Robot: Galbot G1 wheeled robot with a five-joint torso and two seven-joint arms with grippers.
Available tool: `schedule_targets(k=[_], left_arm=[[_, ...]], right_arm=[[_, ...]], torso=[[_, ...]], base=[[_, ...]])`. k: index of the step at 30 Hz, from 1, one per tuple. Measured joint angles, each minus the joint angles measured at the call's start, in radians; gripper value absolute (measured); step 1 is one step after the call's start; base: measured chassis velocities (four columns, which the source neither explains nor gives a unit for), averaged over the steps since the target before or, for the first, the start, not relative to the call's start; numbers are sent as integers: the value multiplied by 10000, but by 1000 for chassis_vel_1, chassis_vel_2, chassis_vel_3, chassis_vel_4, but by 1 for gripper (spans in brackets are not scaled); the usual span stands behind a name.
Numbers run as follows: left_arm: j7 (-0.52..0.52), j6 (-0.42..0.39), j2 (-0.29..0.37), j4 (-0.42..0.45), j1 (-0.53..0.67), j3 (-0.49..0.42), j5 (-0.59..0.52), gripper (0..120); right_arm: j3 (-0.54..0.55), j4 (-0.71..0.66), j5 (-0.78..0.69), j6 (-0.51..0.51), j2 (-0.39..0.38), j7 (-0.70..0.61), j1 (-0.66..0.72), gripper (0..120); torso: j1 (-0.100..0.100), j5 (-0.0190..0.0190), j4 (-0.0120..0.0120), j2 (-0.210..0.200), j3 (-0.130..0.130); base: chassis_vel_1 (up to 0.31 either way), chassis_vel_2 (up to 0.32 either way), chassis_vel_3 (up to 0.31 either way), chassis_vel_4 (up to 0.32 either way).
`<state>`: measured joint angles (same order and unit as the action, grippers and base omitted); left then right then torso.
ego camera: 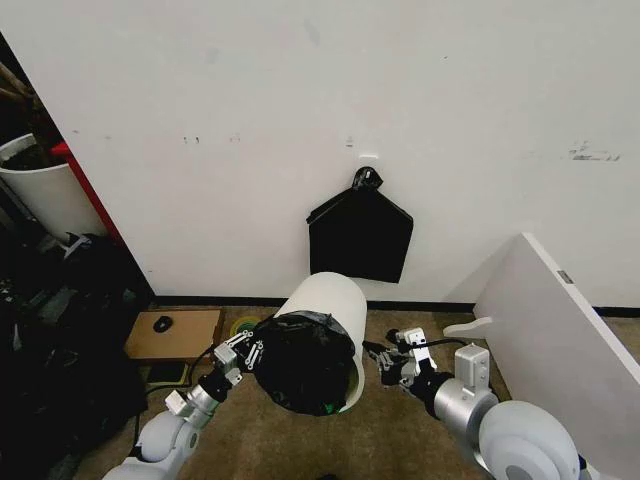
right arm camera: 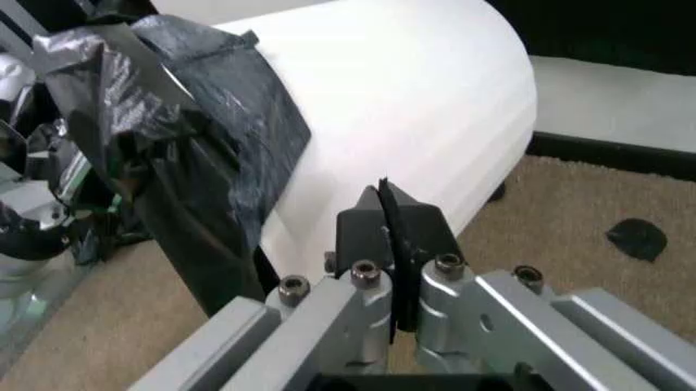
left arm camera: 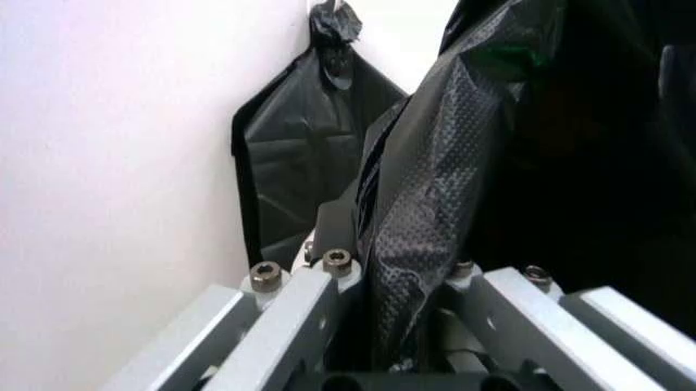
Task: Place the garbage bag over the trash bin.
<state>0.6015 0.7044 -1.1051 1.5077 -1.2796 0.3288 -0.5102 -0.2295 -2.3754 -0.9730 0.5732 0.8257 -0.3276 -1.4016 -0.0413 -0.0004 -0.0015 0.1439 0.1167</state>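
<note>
The white trash bin [ego camera: 322, 298] lies tilted on the carpet with its mouth toward me. The glossy black garbage bag [ego camera: 300, 365] is stretched over that mouth and bunched around the rim. My left gripper [ego camera: 245, 352] is at the rim's left side, shut on a fold of the garbage bag [left arm camera: 429, 195] that runs between its fingers [left arm camera: 332, 232]. My right gripper [ego camera: 385, 360] sits just off the bin's right side. Its black pads [right arm camera: 370, 224] are pressed together with a thin black strip between them, close to the bin's white wall [right arm camera: 413, 98]. The garbage bag [right arm camera: 207, 138] wraps the rim farther along.
A flat black bundle [ego camera: 360, 235] hangs knotted on the wall behind the bin. A white board [ego camera: 560, 320] leans at the right. At the left a low wooden board [ego camera: 175, 335] lies on the floor, beside dark clutter and a taller white bin [ego camera: 45, 190].
</note>
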Motion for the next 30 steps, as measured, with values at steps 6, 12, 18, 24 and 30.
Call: schedule_targets(k=[6, 12, 18, 24, 30], left_arm=[[42, 72, 24, -7, -5, 24, 79, 0], [72, 97, -1, 13, -24, 22, 109, 0], [84, 115, -47, 23, -36, -5, 154, 0], [97, 149, -104, 33, -68, -22, 223, 0], [92, 173, -127, 215, -163, -8, 271, 0]], right_arm=[[-65, -226, -1398, -183, 99, -356, 135, 7], [-117, -396, -2706, 32, 236, -992, 296, 25], [-125, -290, -3053, 241, 327, -1291, 398, 48], [-139, -233, -3214, 288, 348, -1306, 502, 66], [-117, -247, -3419, 407, 405, -1312, 547, 55]], torso=[[0, 0, 1, 0, 0], [0, -1, 1, 0, 0], [0, 0, 1, 0, 0], [0, 0, 1, 0, 0], [0, 0, 1, 0, 0]], base=[[0, 0, 0, 0], [0, 0, 0, 0], [0, 0, 0, 0], [0, 0, 0, 0], [0, 0, 0, 0]])
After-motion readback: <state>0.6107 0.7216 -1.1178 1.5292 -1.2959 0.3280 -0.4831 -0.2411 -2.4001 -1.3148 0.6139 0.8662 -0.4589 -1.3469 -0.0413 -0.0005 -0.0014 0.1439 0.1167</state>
